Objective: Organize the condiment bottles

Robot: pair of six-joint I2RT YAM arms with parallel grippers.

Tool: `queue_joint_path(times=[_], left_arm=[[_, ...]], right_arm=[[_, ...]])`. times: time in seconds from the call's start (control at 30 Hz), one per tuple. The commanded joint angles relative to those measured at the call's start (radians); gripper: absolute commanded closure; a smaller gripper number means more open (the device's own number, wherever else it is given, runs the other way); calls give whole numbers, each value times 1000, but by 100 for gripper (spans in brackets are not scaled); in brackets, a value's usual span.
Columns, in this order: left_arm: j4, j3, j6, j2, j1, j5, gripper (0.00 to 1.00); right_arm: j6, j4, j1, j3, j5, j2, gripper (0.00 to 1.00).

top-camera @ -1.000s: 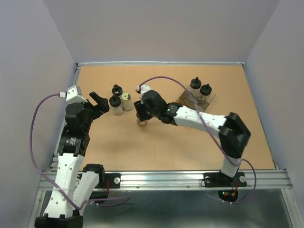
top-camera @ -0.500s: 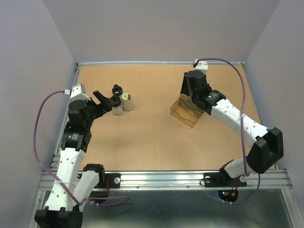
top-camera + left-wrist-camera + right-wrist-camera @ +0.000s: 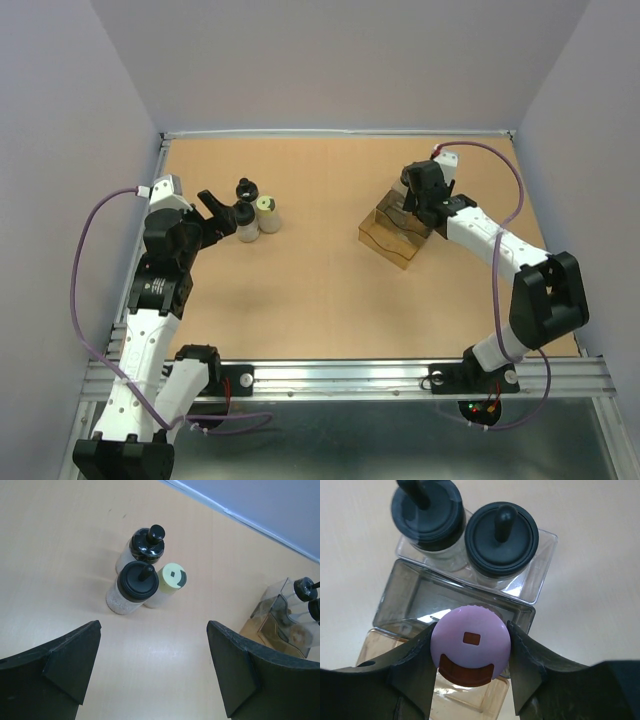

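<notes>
My right gripper (image 3: 471,645) is shut on a clear bottle with a pink cap (image 3: 471,642) and holds it over the middle compartment of the amber-tinted clear box (image 3: 540,565). Two black-capped bottles (image 3: 426,510) (image 3: 501,532) stand in the box's far end. In the top view the right gripper (image 3: 420,195) is over the box (image 3: 395,240). My left gripper (image 3: 152,665) is open and empty, just short of three bottles on the table: two black-capped (image 3: 147,545) (image 3: 134,582) and one yellow-green-capped (image 3: 170,580). They stand at the left (image 3: 255,205).
The box with its black caps also shows at the right edge of the left wrist view (image 3: 280,622). Walls close off the table's back and sides. A purple cable loops over each arm.
My right gripper carried the pink-capped bottle from the table's middle to the box and now holds it over the box. My left gripper shifted slightly toward the three bottles.
</notes>
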Motion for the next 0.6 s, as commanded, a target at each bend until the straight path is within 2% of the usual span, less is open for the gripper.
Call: queue_joint_path(times=[0.0,0.13,0.3,0.4,0.43,0.5,0.53,0.57], left_arm=[[28,43,22,-4,-5,13,1],[23,39,25,-9,-3,13,1],[18,34,28,-18,-5,7,1],[20,32,29,-18,-5,5,1],[22,32,28,-18,-5,7,1],[23,31,34,-16,-5,19,1],[26,31,37,-15,-5,31,1],[32,31,49,-9,-5,42,1]], right_arm=[[41,64,-20,-56,20,14,100],[64,84,-36,-98,55,19,99],[52,116,-46,-118,20,50,100],[38,124,-46,-110,-52,60,68],[27,123,-46,-104,-65,57,50],[15,121,-46,-93,-101,53,34],[7,121,-46,-84,-112,41,23],[-6,121,-46,-78,-121,34,18]])
